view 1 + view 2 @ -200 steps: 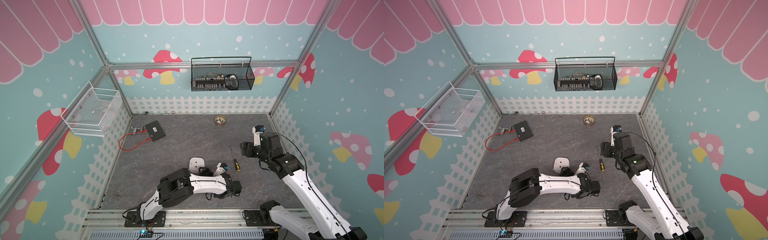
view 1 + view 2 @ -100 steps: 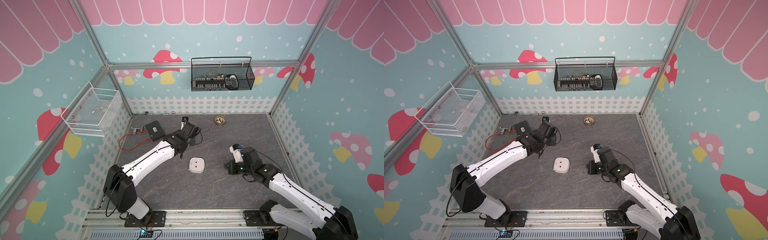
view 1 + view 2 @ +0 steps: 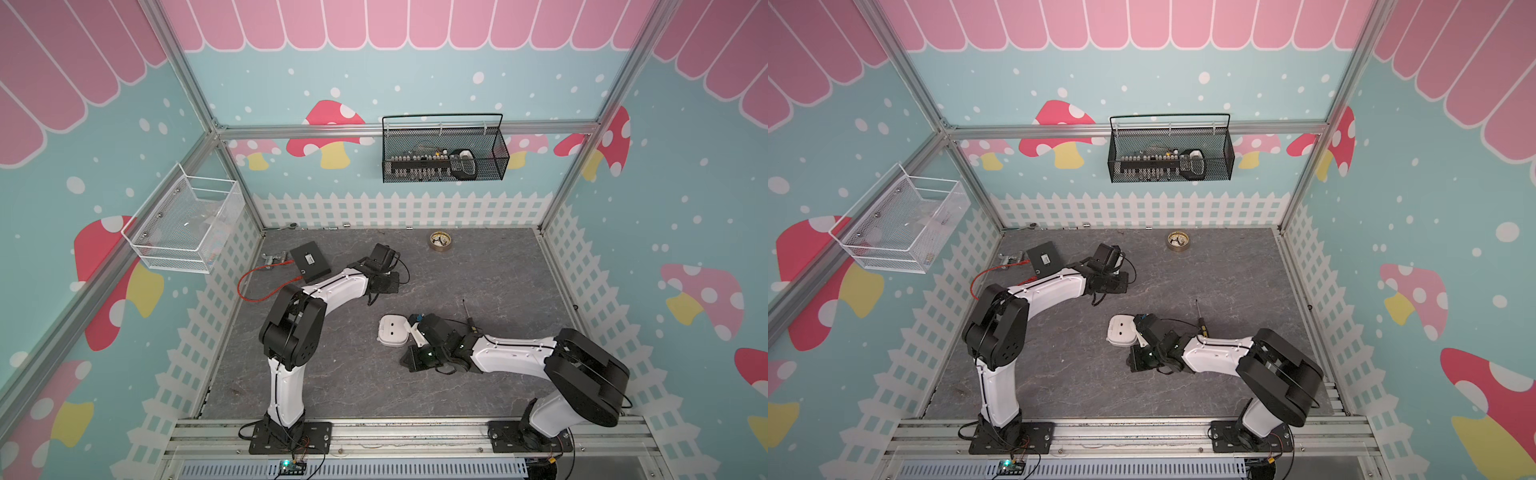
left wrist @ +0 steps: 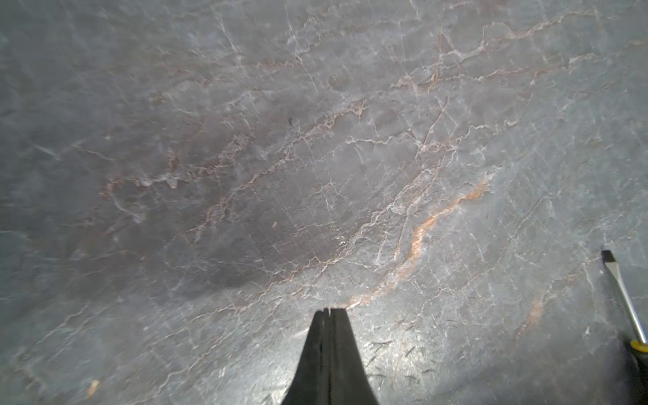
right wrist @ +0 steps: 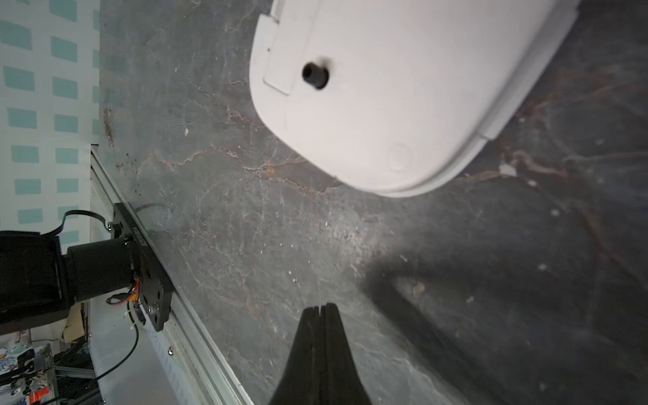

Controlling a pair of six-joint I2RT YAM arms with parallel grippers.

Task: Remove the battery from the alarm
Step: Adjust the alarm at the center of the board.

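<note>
Left gripper (image 4: 329,310) and right gripper (image 5: 319,305) closed on nothing; alarm (image 3: 391,330) back-up on the floor (image 3: 478,270).
In both top views we see the alarm (image 3: 1121,330) with one edge covered by the right arm (image 3: 511,353), and the screwdriver (image 3: 473,328) half hidden behind that arm. In the left wrist view the jaws meet above bare floor, and the screwdriver (image 4: 622,294) is cut off at the edge. In the right wrist view the jaws meet short of the alarm (image 5: 403,87), whose white back runs out of frame. We cannot make out the battery.
</note>
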